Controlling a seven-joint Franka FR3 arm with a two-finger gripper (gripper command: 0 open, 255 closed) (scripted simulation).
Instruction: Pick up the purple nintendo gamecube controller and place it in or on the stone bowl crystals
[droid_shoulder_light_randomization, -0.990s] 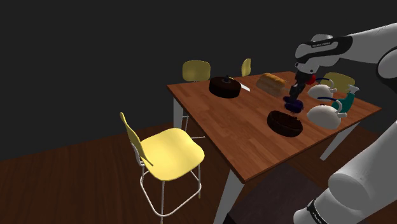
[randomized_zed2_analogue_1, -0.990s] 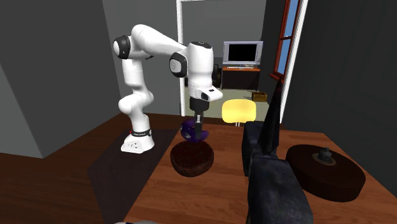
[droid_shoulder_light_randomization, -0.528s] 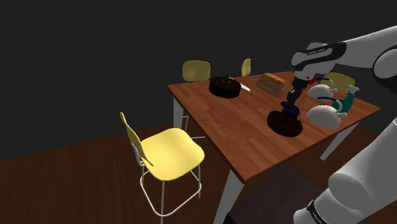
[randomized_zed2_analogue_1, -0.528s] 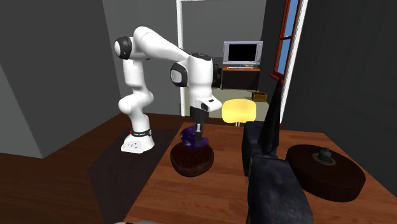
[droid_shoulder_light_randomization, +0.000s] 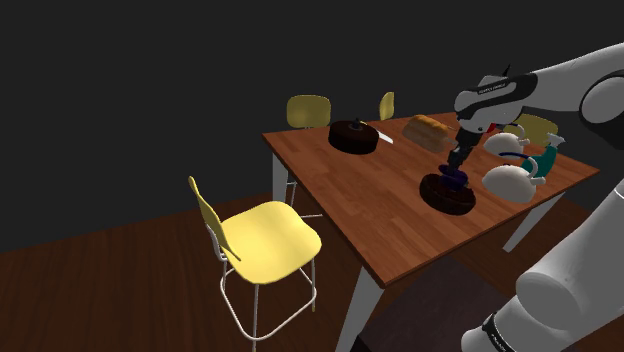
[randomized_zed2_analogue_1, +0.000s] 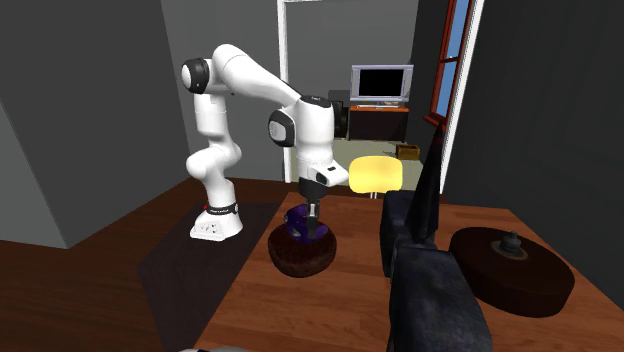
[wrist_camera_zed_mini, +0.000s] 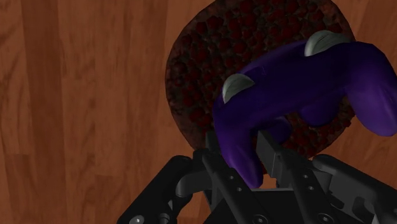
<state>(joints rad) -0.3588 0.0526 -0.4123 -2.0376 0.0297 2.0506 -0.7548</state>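
- Risk of tipping out: the purple controller (wrist_camera_zed_mini: 299, 83) is clamped by one of its handles alone. Most of its body hangs off to one side of the hand (wrist_camera_zed_mini: 247, 151). Once released it would probably swing towards that heavier side and could slide over the rim of the dark bowl (wrist_camera_zed_mini: 191, 70).
- Risk of a poor seat: the bowl is filled with a lumpy, dark red crystal mass. A rounded shell set on such a surface may rock or roll rather than settle, more so if dropped from a height.
- Risk of overtravel: lowering too far could press the fingertips into the crystals or shove the bowl across the worktop (droid_shoulder_light_randomization: 370, 205). A white rounded object (droid_shoulder_light_randomization: 507, 183) stands just beside the bowl and could be knocked.
- Position of the task's thing: in the shoulder and second exterior views the controller sits low over the bowl's mouth, inside the rim's outline. Whether it touches the crystals cannot be told.
- State of the hand: both black fingers are closed on the controller's handle, which passes between them.
- Pose of the arm: the upper links rise from the stand and arch forward. The forearm slopes down to a bent wrist, so the hand points almost straight down at the bowl.
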